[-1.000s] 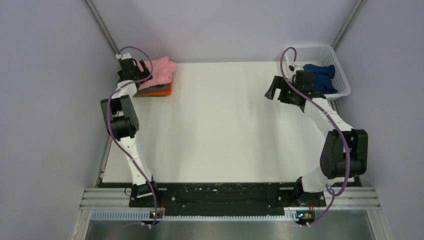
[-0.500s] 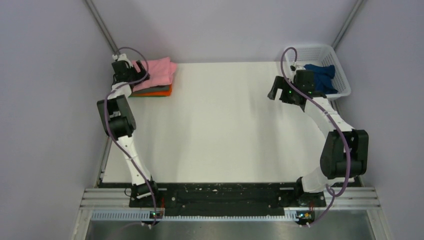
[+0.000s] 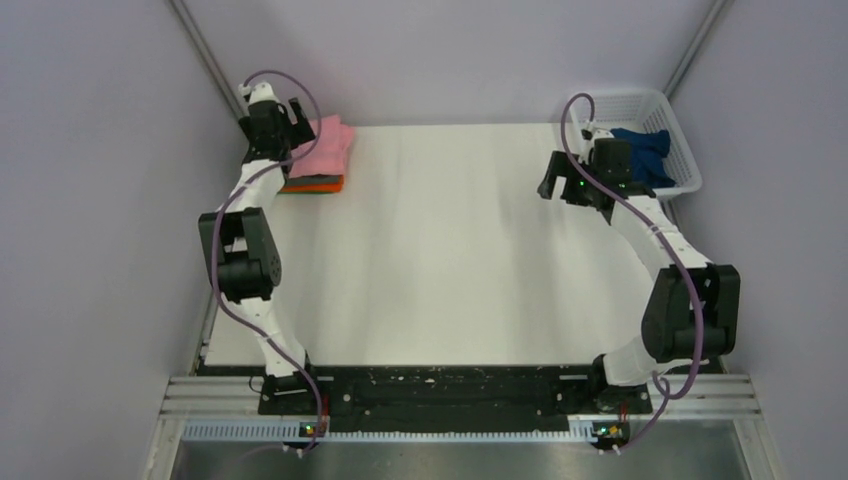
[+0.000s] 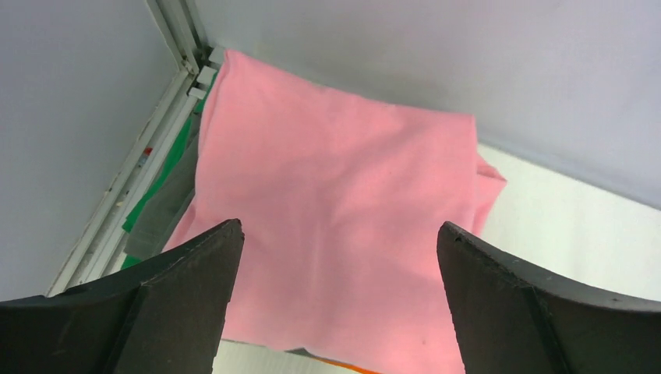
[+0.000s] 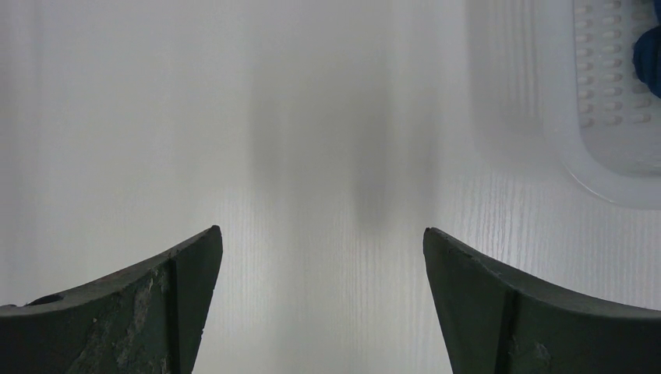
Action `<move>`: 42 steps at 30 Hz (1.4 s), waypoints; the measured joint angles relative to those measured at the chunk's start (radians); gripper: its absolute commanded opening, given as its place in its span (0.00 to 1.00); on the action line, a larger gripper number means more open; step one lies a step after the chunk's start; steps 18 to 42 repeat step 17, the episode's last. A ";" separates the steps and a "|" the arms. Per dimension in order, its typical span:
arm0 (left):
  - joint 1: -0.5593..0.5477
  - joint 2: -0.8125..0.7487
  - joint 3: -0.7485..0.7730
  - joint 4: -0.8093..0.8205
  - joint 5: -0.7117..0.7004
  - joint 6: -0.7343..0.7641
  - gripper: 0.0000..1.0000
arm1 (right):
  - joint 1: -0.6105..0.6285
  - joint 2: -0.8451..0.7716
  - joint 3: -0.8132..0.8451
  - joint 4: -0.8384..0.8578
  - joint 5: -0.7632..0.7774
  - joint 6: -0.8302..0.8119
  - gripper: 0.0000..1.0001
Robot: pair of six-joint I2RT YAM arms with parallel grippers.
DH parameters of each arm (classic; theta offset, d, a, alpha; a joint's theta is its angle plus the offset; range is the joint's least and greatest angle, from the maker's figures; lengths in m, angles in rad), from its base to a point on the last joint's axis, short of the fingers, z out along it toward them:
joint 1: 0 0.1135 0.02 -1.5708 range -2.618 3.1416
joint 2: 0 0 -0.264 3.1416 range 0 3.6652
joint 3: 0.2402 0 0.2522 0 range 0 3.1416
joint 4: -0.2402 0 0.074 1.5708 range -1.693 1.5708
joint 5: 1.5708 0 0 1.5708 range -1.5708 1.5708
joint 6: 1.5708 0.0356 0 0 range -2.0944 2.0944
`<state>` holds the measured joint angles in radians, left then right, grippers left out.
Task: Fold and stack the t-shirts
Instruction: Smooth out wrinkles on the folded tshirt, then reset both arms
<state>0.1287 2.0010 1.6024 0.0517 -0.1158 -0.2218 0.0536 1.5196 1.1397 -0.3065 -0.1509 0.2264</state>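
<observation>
Four shirts lying stacked at the far-left corner of the table (image 3: 440, 260), pink shirt (image 4: 335, 195) topping grey shirt (image 4: 167, 214), green shirt (image 4: 160, 183), orange shirt (image 3: 320, 184), one navy shirt (image 3: 645, 152) sitting in the single basket (image 3: 640, 100) far right, left gripper (image 4: 339, 227) gaping wide over the pink, right gripper (image 5: 321, 231) gaping over bare table

Upper left: the light pink t-shirt (image 3: 327, 146) lies folded on the grey t-shirt (image 3: 318, 184) on the table (image 3: 440, 260), with the left gripper (image 3: 293, 127) over its left edge. Upper right: the navy blue t-shirt (image 3: 645, 150) lies in the white basket (image 3: 655, 98), and the right gripper (image 3: 547, 184) is to the basket's left.
</observation>
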 measured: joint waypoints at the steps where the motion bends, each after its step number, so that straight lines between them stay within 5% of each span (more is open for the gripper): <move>1: -0.008 -0.024 -0.011 0.000 -0.015 -0.002 0.99 | 0.000 -0.006 -0.001 0.001 0.000 0.000 0.99; 6: -0.035 -0.153 -0.103 -0.018 -0.071 -0.040 0.99 | 0.000 -0.073 -0.063 0.058 0.000 0.019 0.99; 17: -0.279 -0.698 -0.677 -0.072 -0.018 -0.222 0.99 | 0.000 -0.258 -0.368 0.159 0.154 0.117 0.99; 42: -0.279 -0.698 -0.677 -0.072 -0.018 -0.222 0.99 | 0.000 -0.258 -0.368 0.159 0.154 0.117 0.99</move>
